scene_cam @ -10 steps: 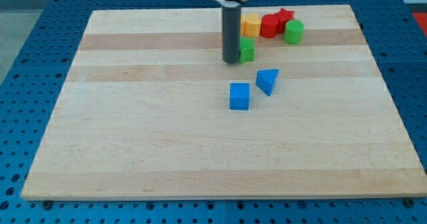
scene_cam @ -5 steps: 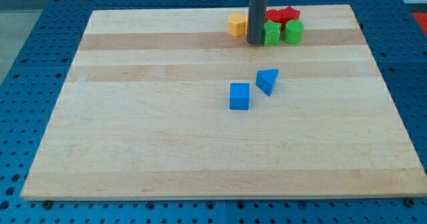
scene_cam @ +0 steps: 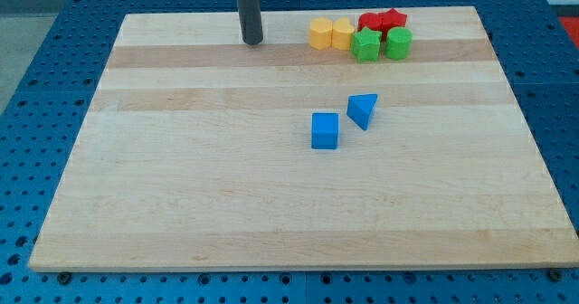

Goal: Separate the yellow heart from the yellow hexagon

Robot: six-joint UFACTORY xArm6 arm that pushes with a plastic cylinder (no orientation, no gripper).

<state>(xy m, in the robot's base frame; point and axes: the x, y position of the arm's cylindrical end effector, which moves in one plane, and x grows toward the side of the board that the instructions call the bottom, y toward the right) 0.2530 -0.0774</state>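
My tip (scene_cam: 252, 42) stood on the far board (scene_cam: 181, 177), touching nothing, well left of the yellow hexagon (scene_cam: 320, 33), yellow heart (scene_cam: 342, 34) touching its right, green blocks (scene_cam: 366, 46) and red blocks (scene_cam: 380, 21) beyond.

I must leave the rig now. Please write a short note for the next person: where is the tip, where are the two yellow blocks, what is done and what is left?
My tip rests on the board near the view's top, to the view's left of all blocks and touching none.
The two yellow blocks, the left one and the right one, sit side by side and appear to touch; which is the heart is unclear.
The green block is just right of them.
Done: nothing visible. Left: push the two yellow blocks apart.
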